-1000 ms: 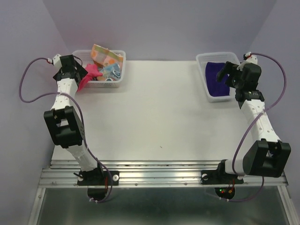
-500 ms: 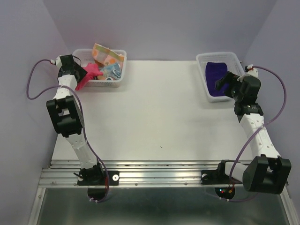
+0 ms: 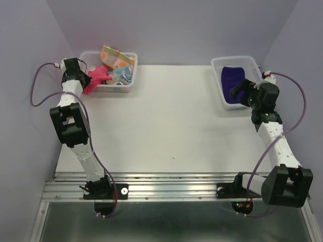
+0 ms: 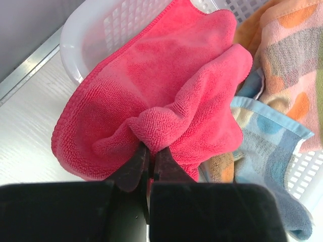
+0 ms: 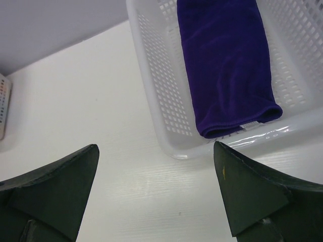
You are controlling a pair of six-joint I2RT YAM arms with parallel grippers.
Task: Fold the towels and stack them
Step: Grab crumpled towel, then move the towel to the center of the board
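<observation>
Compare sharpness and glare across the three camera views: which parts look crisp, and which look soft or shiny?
Top external: even, soft light, bright glare along the metal rail. Left wrist: pink towel fibres crisp, left hand dark and soft. Right wrist: purple towel and basket sharp, right hand soft-edged.

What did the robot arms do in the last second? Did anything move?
The right gripper backed off from above the purple towel toward the near end of the right basket, open and empty. The left arm shifted its elbow toward the far side, the left gripper just closing on the pink towel. Towels and baskets stayed put.
</observation>
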